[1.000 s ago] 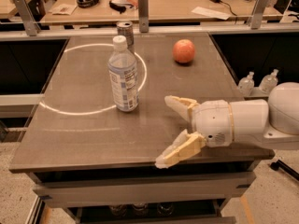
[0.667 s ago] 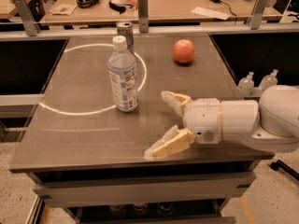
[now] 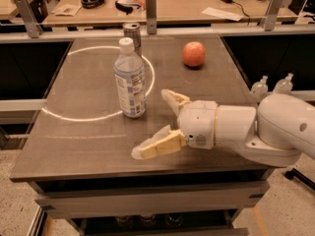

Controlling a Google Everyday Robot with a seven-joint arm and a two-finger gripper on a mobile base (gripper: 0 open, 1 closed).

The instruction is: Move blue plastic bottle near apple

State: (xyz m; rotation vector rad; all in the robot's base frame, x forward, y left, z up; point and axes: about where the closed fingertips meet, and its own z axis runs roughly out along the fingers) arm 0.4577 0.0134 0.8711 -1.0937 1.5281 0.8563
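Observation:
The blue plastic bottle (image 3: 130,80) stands upright left of the middle of the dark table, with a white cap and a printed label. The red-orange apple (image 3: 194,54) sits at the back right of the table, well apart from the bottle. My gripper (image 3: 153,123) is open and empty, with its cream fingers spread wide and pointing left. It hovers over the table just right of and in front of the bottle, without touching it.
A silver can (image 3: 132,34) stands right behind the bottle. A white ring is marked on the table (image 3: 74,146). Two small clear bottles (image 3: 272,86) sit off the table's right edge. A cluttered wooden bench lies beyond the rail at the back.
My gripper has moved left across the front of the table toward the bottle, staying open. The bottle, can and apple have not moved.

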